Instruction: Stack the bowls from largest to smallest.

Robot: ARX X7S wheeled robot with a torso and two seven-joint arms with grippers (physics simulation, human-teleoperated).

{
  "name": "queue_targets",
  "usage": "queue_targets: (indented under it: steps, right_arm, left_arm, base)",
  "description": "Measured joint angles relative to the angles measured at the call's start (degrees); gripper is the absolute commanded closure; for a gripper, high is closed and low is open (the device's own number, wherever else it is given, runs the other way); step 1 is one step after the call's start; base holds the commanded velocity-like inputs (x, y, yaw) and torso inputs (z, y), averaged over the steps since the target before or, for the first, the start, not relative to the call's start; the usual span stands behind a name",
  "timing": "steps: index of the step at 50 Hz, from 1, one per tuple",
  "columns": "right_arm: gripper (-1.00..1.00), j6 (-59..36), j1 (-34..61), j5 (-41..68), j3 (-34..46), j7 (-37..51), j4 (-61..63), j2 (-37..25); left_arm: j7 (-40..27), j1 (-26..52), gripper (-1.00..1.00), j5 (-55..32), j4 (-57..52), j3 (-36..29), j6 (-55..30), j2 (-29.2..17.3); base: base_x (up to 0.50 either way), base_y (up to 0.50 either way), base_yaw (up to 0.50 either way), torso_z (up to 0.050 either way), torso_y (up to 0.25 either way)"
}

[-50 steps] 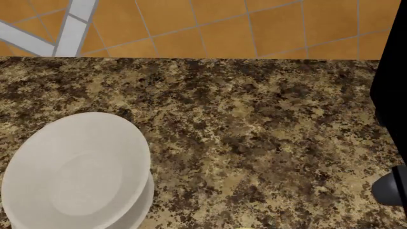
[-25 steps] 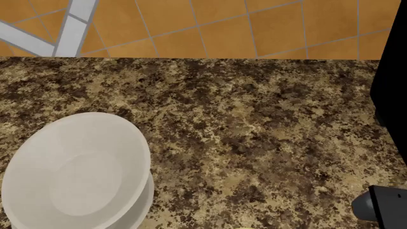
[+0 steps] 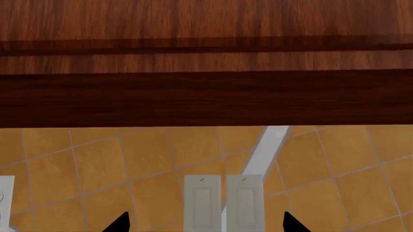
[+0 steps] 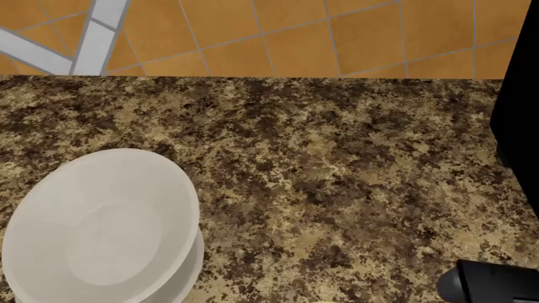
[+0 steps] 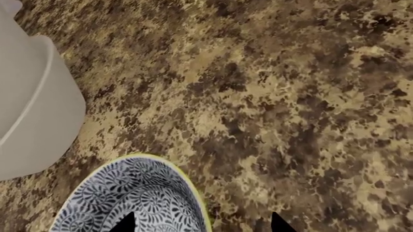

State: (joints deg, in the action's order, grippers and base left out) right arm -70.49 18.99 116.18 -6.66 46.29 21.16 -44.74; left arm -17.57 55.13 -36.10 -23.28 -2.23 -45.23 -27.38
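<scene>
Two plain white bowls sit nested at the counter's front left; the larger-looking top bowl (image 4: 101, 227) lies tilted in the lower one (image 4: 192, 268). Their side also shows in the right wrist view (image 5: 32, 116). The blue-and-white floral bowl (image 5: 135, 203) with a pale rim stands on the counter beside them. My right gripper (image 5: 203, 224) is open, its tips either side of the floral bowl's rim, just above it. My left gripper (image 3: 206, 224) is open and empty, raised and facing the wall. No bowl shows in the left wrist view.
The speckled brown stone counter (image 4: 337, 164) runs back to an orange tiled wall (image 4: 295, 31). A dark object (image 4: 518, 113) stands at the right edge. Part of my right arm (image 4: 493, 287) shows at the bottom right. A dark wood cabinet (image 3: 206, 63) hangs above grey wall switches (image 3: 223, 203).
In the head view my right arm has moved left and lower along the bottom right corner. The white bowls have not moved.
</scene>
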Motion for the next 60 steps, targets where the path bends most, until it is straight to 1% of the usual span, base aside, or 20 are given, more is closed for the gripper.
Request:
queue_targets:
  steps: [15, 16, 32, 40, 57, 60]
  right_arm:
    - [-1.0, -0.75, -0.72, -4.42, 0.19, -3.35, -0.91, 1.86]
    - [1.0, -0.77, -0.7, -4.58, 0.19, -3.45, -0.9, 1.91]
    - [1.0, -0.48, -0.75, -5.61, 0.62, -4.71, -0.49, 1.9]
    - [1.0, 0.25, 0.46, -3.26, 1.41, -2.79, 0.08, 0.58]
    - [1.0, 3.52, 11.45, 5.03, 5.38, 3.91, 0.28, -3.75]
    - [1.0, 3.23, 17.32, 6.11, 8.79, 5.54, -2.03, -2.91]
  left_arm:
    - [-0.07, -0.49, -1.0, -0.04, 0.16, 0.09, 0.45, -0.19]
    - [-0.07, -0.52, -1.0, -0.05, 0.16, 0.11, 0.47, -0.21]
    - [0.07, -1.02, -1.0, -0.04, 0.52, 0.3, 1.21, -0.49]
    - [-0.02, -0.93, -1.0, -0.12, 0.58, 0.23, 1.27, -0.49]
    - [-0.61, -0.16, -1.0, -0.87, -0.04, 0.31, 0.28, -0.75]
    - [-1.02, -0.04, -1.0, -1.43, -0.76, 0.61, -0.53, -0.96]
  base:
    - [0.0, 0.0, 0.0, 0.0, 0.0]
    - [0.01, 0.0, 0.0, 0.0, 0.0]
    - [0.0, 0.0, 0.0, 0.0, 0.0]
    - [0.0, 0.0, 0.0, 0.0, 0.0]
    - [0.0, 0.0, 0.0, 0.0, 0.0]
    - [0.0, 0.0, 0.0, 0.0, 0.0]
